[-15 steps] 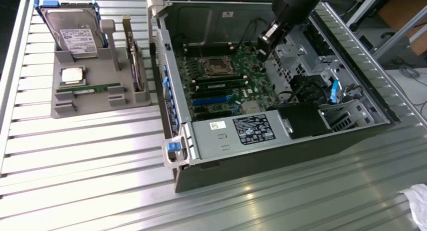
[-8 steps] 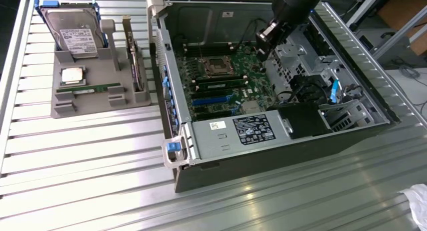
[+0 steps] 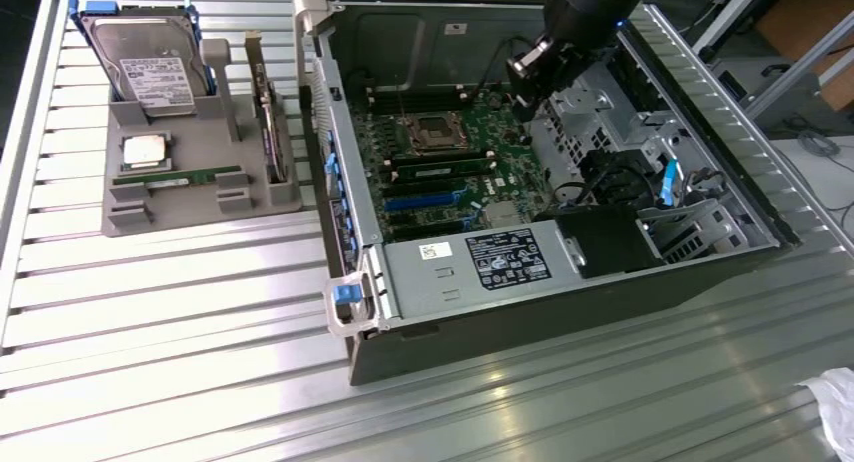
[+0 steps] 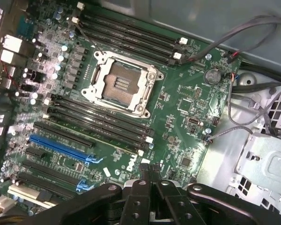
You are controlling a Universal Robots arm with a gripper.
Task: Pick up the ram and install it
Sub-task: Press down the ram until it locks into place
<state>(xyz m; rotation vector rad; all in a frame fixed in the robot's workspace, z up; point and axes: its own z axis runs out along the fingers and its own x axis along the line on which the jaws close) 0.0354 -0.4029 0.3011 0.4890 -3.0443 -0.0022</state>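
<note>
Gripper [image 4: 152, 180]: clenched, empty, hovering inside computer case [image 3: 694, 272] above motherboard [image 4: 178, 108].
Grey holder tray [image 3: 174, 207]: on tabletop [image 3: 174, 342], well apart from gripper.
Ram [image 3: 178, 176]: lying in tray slot beside processor chip [image 3: 144, 152]. Likely light, stiff, fragile; grasp long edges, avoid chips.

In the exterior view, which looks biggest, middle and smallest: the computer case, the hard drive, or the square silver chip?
Largest to smallest, as they look in the exterior view:
1. Computer case
2. Hard drive
3. Square silver chip
The drive and chip sit together on the grey tray, so that pair compares fairly.
</note>
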